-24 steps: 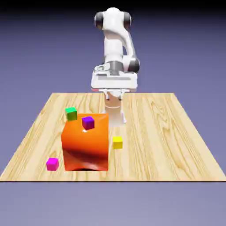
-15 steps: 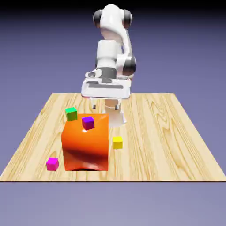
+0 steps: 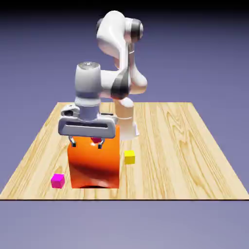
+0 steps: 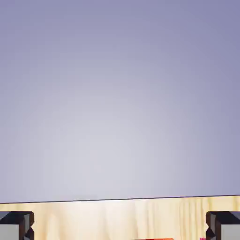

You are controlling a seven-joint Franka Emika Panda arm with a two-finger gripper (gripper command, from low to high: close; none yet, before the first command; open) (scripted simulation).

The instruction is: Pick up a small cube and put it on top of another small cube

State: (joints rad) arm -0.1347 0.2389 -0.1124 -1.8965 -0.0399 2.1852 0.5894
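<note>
No text, label, brand, number or sign can be read in either view; every visible surface of the rendered scene is plain and unmarked.

small cube (image 3: pixel 129 157) beside big block (image 3: pixel 95 163), table (image 3: pixel 194 155)

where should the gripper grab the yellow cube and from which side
Take the yellow cube across two opposite flat side faces, coming straight down from above. It sits flat on the table with its top clear. The big orange block stands near it on the exterior view's left, so the other pair of faces looks safer.
</note>
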